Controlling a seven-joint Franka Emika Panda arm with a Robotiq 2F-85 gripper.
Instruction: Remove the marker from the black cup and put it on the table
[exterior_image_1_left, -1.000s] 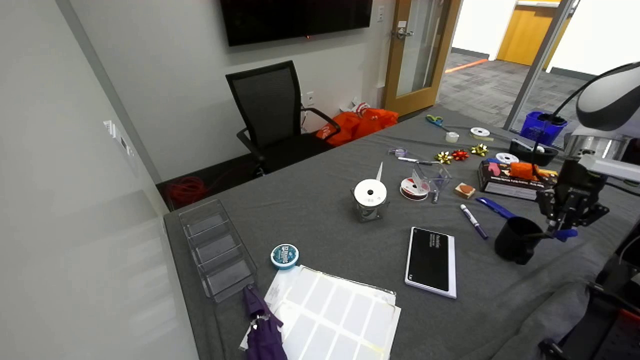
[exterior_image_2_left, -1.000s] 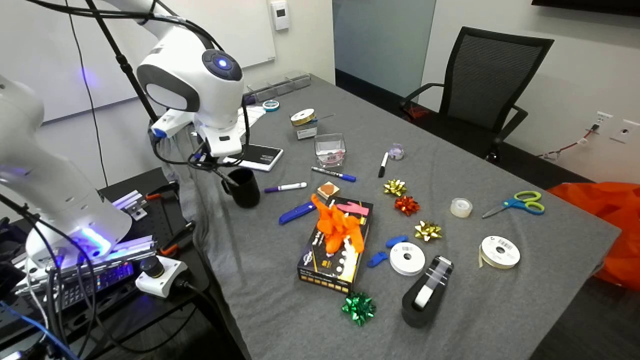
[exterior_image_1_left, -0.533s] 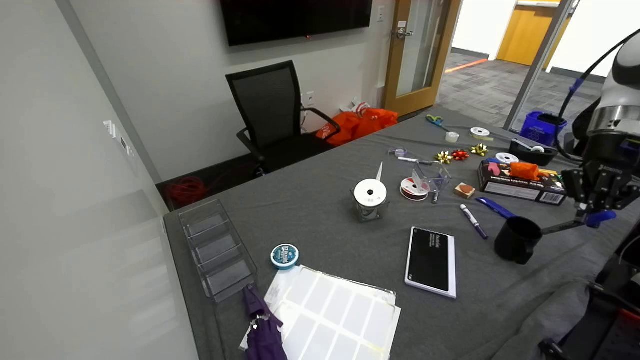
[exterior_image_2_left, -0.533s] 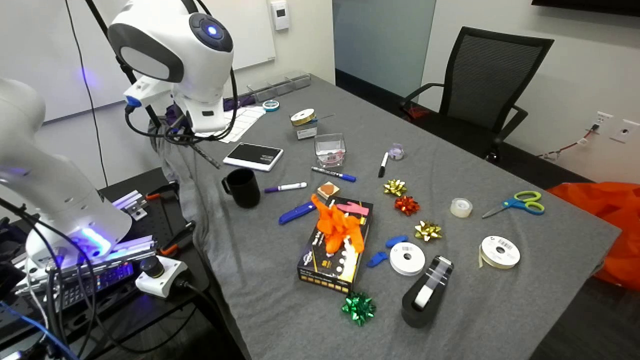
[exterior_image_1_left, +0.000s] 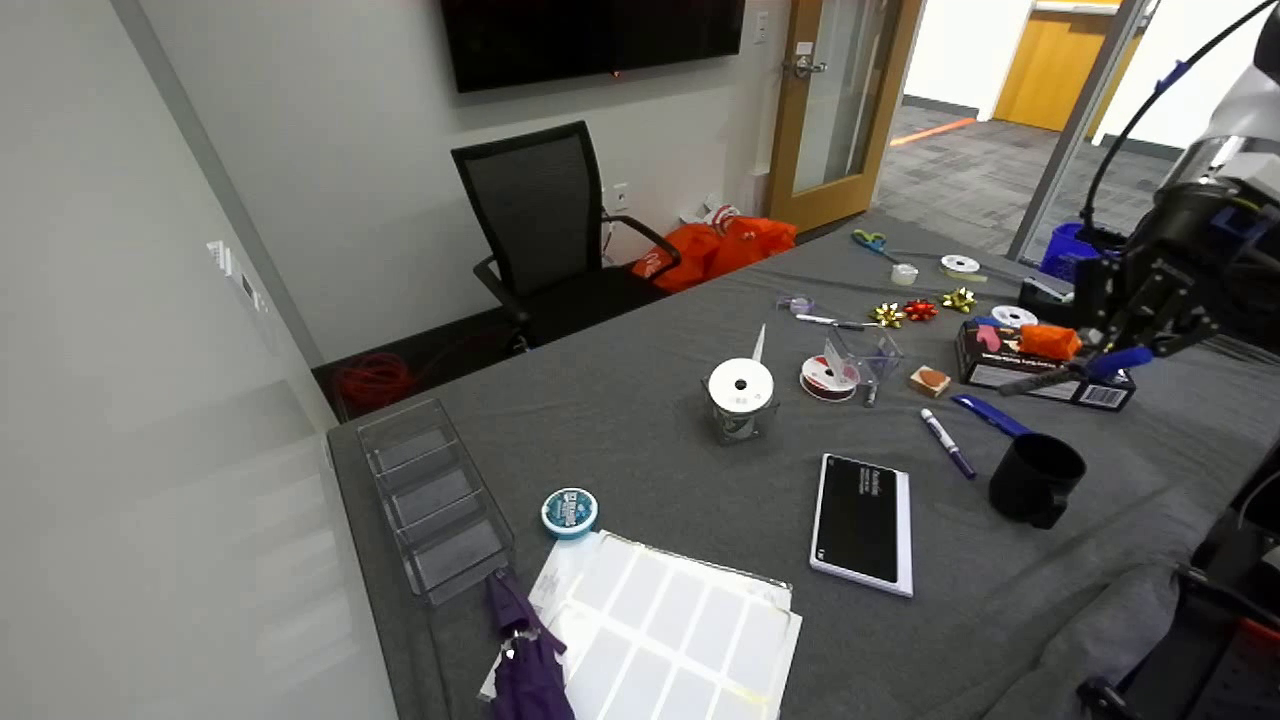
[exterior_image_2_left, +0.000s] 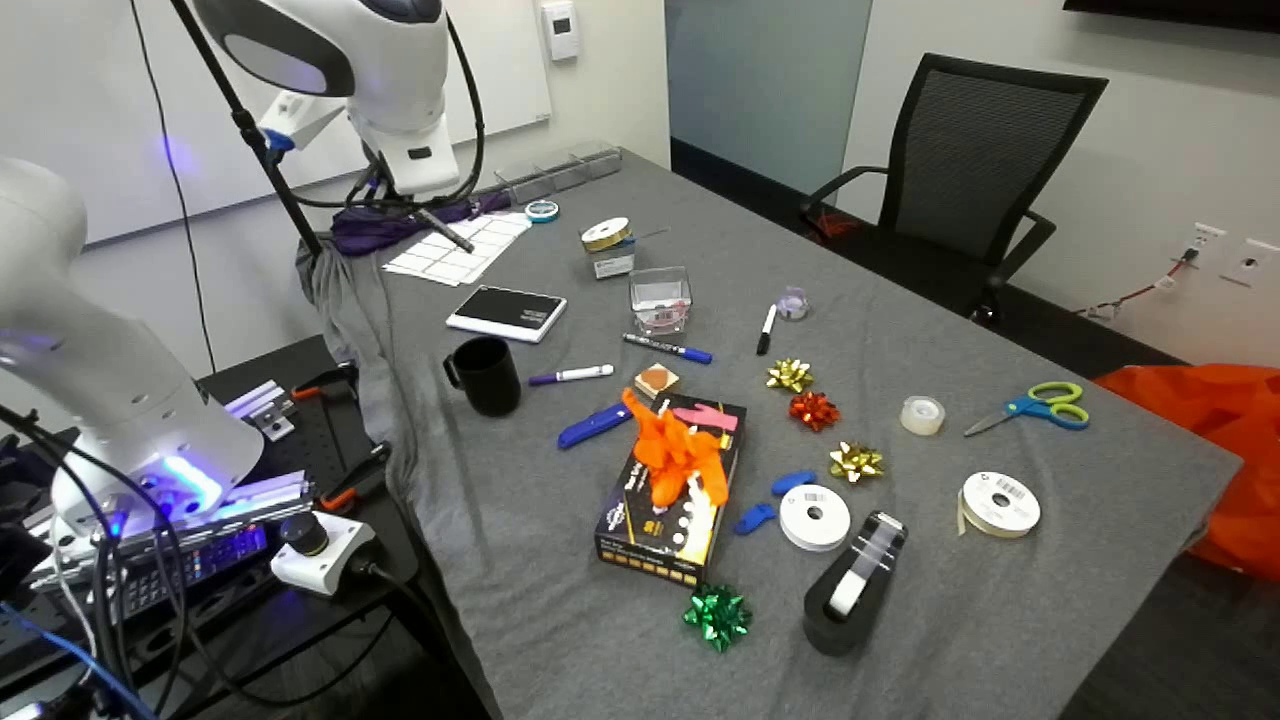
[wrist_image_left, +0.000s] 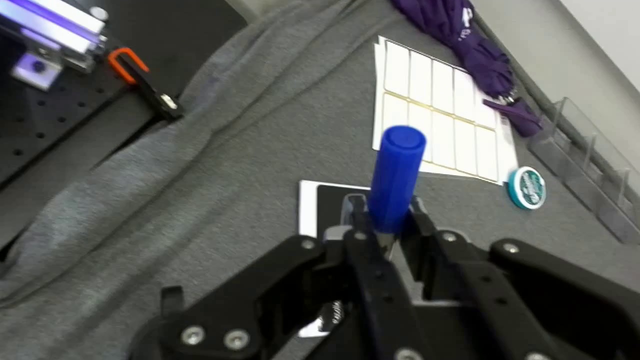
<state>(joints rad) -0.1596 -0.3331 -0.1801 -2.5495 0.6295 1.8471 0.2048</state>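
Your arm (exterior_image_2_left: 400, 75) runs out of frame in both exterior views. The gripper (wrist_image_left: 386, 220) is clamped on the marker (wrist_image_left: 397, 175), aloft and well clear of the black cup (exterior_image_2_left: 488, 380); in the wrist view it hides much of the marker's length. The cup stands upright on the table (exterior_image_2_left: 560, 640) (its inside is too dark for you to read). Away from the cup, a red ribbon spool (exterior_image_1_left: 818, 382) overlaps a clear box (exterior_image_2_left: 645, 288); you cannot tell whether it sits inside.
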